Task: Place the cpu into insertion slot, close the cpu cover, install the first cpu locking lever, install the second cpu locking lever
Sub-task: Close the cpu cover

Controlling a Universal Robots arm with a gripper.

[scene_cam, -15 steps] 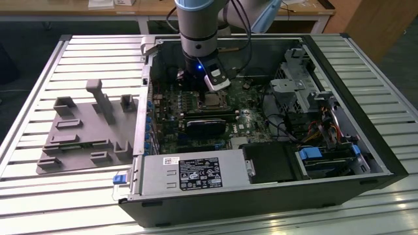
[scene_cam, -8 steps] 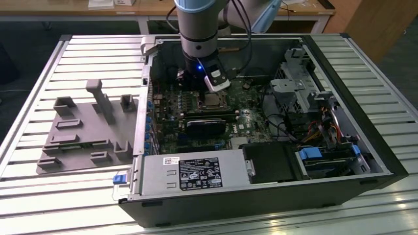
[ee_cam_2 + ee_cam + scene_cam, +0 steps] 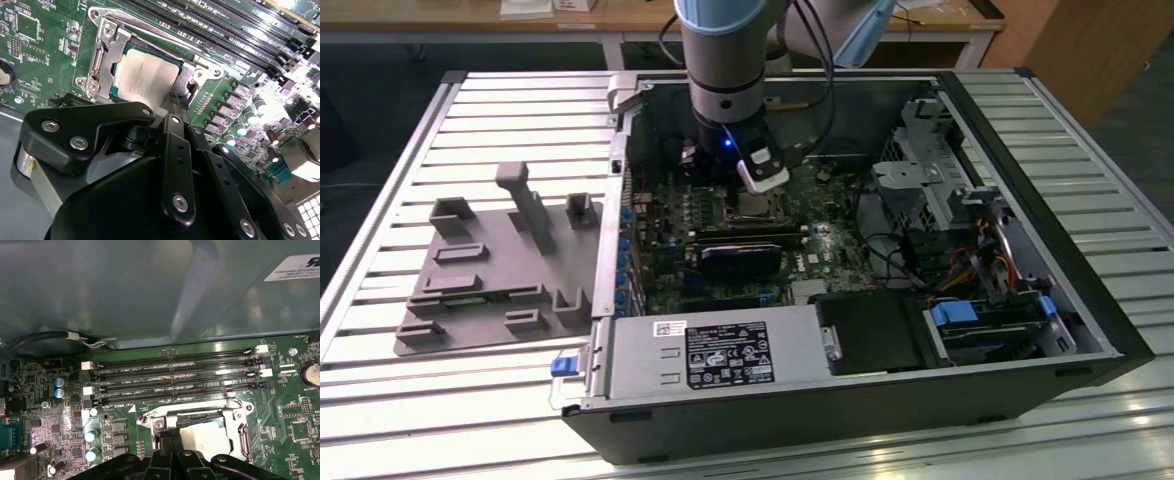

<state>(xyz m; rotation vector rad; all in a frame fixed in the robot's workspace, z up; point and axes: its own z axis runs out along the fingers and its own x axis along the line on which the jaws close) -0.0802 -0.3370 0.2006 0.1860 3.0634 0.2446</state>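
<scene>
- Here, one cpu (image 3: 147,75) lies flat in the single insertion slot (image 3: 150,50), its grey top facing up.
- One cpu cover (image 3: 107,50) lies down over it, I judge to pin the chip in place.
- My one claw (image 3: 170,442) hovers just beside the cover's edge, narrow, tips together, gripping nothing.
- Four long memory slots (image 3: 175,380) run alongside on the green circuit board (image 3: 45,65).
- One open computer case (image 3: 854,400) rests on the slatted counter (image 3: 454,400).
</scene>
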